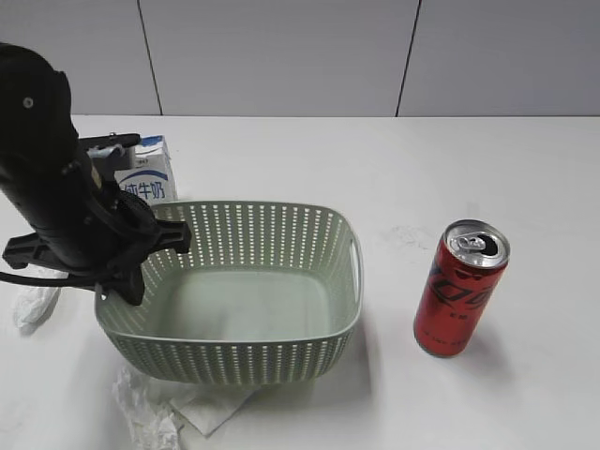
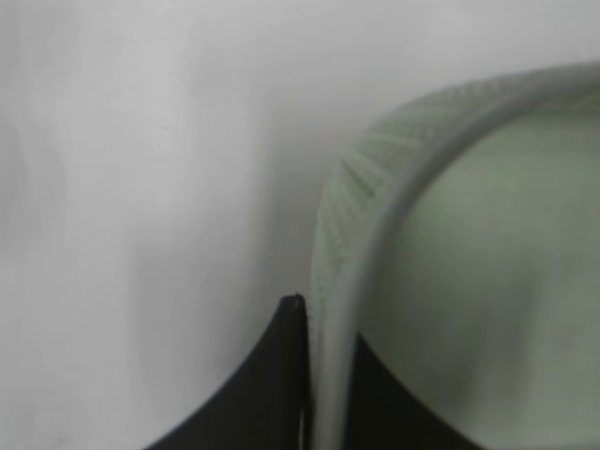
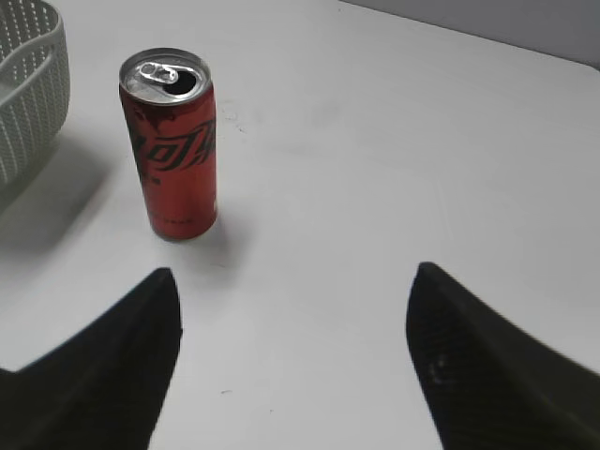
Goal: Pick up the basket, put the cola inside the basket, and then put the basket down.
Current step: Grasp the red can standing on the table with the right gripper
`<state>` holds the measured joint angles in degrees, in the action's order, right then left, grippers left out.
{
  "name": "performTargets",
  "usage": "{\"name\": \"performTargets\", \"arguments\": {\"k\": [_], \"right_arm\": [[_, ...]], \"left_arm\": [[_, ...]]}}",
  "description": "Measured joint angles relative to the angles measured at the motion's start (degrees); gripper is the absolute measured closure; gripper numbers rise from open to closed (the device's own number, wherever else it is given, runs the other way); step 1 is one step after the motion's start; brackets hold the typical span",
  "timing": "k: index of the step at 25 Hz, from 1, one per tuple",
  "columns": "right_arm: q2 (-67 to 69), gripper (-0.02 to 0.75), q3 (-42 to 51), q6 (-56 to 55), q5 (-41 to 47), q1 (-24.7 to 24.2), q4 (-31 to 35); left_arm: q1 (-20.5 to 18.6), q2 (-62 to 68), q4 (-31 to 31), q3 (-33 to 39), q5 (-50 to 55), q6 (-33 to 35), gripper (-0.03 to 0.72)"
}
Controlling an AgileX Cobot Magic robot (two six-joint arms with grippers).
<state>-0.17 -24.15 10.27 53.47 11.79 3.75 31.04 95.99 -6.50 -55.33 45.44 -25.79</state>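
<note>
Only black script on the red cola [image 1: 460,289], unreadable.

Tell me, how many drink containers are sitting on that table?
2. The red cola can stands upright to the right of the basket, apart from it. A white-and-blue milk carton stands behind the basket's left end, partly hidden by the robot's arm. Others could be hidden there.

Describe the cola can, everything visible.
Tall slim red metal cola can with black script lettering and a silver top, whose tab opening looks punched open. It stands upright on the white table, right of the pale sage-green slotted plastic basket, apart from it. Nothing touches it; the right claw is open, short of it.
</note>
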Motion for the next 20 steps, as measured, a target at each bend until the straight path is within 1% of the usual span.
{"name": "performTargets", "arguments": {"k": [3, 6, 9, 14, 18, 20], "right_arm": [[3.2, 0.169, -2.9, 0.0, -4.3, 0.0, 1.9], [12.3, 0.169, -8.2, 0.0, -6.2, 0.0, 6.2], [24.6, 0.164, -14.6, 1.2, -3.8, 0.0, 10.6], [44.6, 0.148, -24.8, 11.6, 2.4, 0.1, 15.9], [58.2, 0.144, -30.6, 16.0, 4.9, 1.8, 16.3], [64.6, 0.144, -32.8, 16.6, 5.6, 3.4, 15.1]], "left_arm": [[0.0, 0.0, 0.0, 0.0, -0.4, 0.0, 0.690], [0.0, 0.0, 0.0, 0.0, -1.0, 0.0, 0.690], [0.0, 0.0, 0.0, 0.0, -1.3, 0.0, 0.690], [0.0, 0.0, 0.0, 0.0, -2.0, 0.0, 0.690], [0.0, 0.0, 0.0, 0.0, -3.1, 0.0, 0.690], [0.0, 0.0, -0.1, 0.0, -3.3, 0.0, 0.690]]}}
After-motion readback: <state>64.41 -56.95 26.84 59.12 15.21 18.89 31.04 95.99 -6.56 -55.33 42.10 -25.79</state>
